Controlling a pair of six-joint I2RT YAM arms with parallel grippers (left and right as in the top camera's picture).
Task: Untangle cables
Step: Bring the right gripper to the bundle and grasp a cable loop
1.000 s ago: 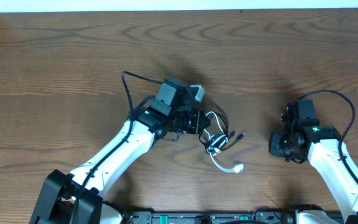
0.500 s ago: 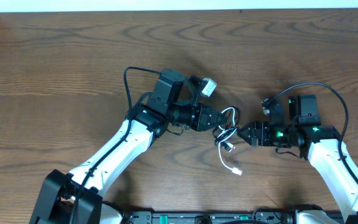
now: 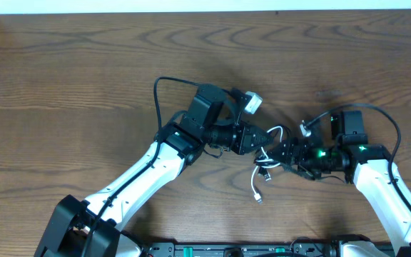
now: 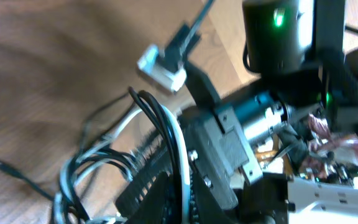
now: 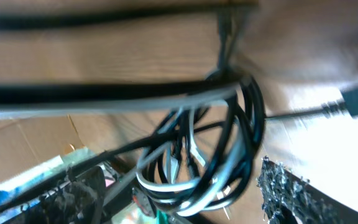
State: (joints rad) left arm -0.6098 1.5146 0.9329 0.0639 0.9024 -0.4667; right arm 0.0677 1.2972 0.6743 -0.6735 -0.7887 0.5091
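Pinched shut between the fingers of the left hand (image 3: 261,140), over the middle of the brown wood-grain surface (image 3: 84,64): a tangled bundle of thin white and black cords (image 3: 265,155), with one white tail (image 3: 257,187) trailing toward the near edge. Crowded from the other side by the right hand (image 3: 282,151), spread wide, one finger either side of the hanging loops, almost nose to nose with the left. Hemmed in too by thick black arm cables (image 3: 156,93) arching beside each wrist, and by a small white block (image 3: 253,103) on the left wrist, just behind the bundle. Against half a second ago: drawn closer together, with no gap left between the two hands; carried a little rightward along with the bundle; pulled shorter and straighter at the white tail.
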